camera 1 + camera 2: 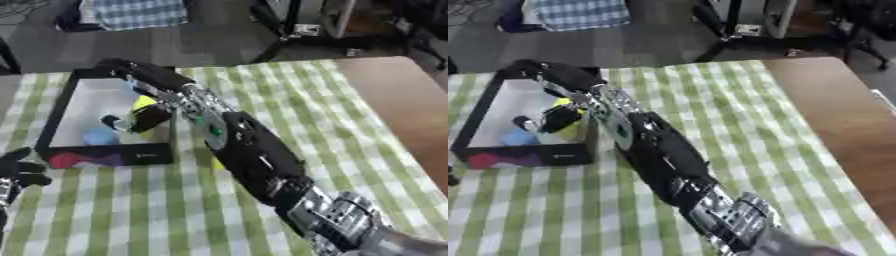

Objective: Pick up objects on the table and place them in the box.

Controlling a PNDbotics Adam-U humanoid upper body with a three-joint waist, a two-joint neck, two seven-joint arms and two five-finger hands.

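Observation:
A black-walled box with a white floor stands at the table's far left. Inside it lies a blue thing, and the outside of its front wall has a red and purple pattern at the left end. My right arm stretches from the lower right across the table, and my right hand hangs over the box's right side. Its fingers are open beside a yellow-green object. My left hand hovers open at the lower left, in front of the box. A small yellow bit peeks out from under my right forearm.
A green and white chequered cloth covers most of the table. Bare brown wood shows along its right side. Beyond the far edge are grey floor, metal stand legs and a plaid cloth.

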